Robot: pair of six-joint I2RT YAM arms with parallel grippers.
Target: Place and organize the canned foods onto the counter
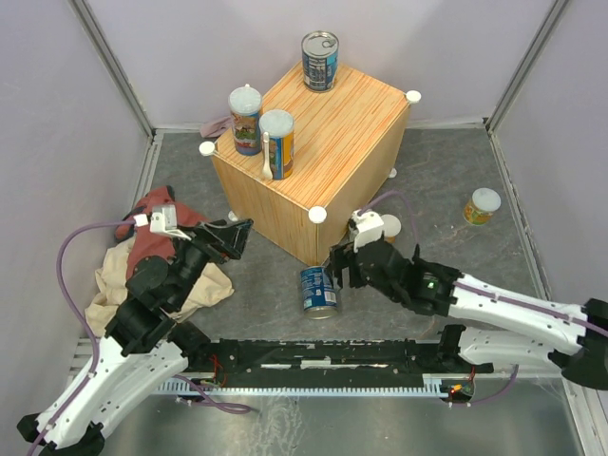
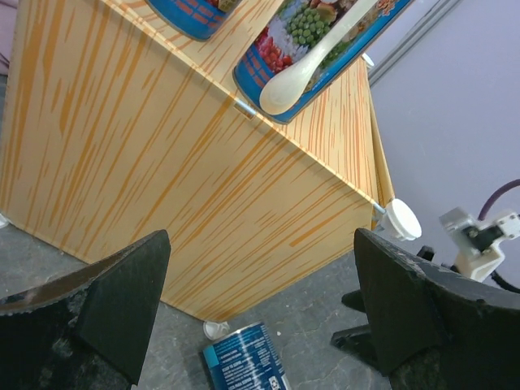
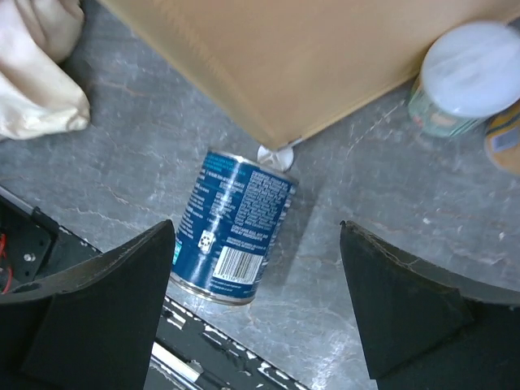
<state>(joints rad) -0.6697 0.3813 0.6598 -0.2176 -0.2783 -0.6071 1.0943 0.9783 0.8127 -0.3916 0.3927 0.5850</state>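
Note:
The counter [image 1: 328, 133] carries a blue-labelled metal can [image 1: 320, 61] at its back corner and two taller pale-lidded cans [image 1: 245, 119] [image 1: 277, 142] at its left edge. Another blue can [image 1: 319, 290] [image 3: 236, 236] seems to lie on its side on the grey floor, by the counter's near corner. My right gripper [image 1: 339, 266] [image 3: 256, 309] hovers just right of it, open and empty. A short pale-lidded can [image 3: 463, 77] stands behind that gripper, and another [image 1: 482, 205] stands at far right. My left gripper [image 1: 228, 237] [image 2: 260, 317] is open, facing the counter's side [image 2: 203, 203].
Red and beige cloths [image 1: 161, 266] lie heaped at the left under the left arm. The black base rail [image 1: 323, 356] runs just in front of the fallen can. Purple walls enclose the floor. White round caps [image 2: 400, 219] mark the counter's corners.

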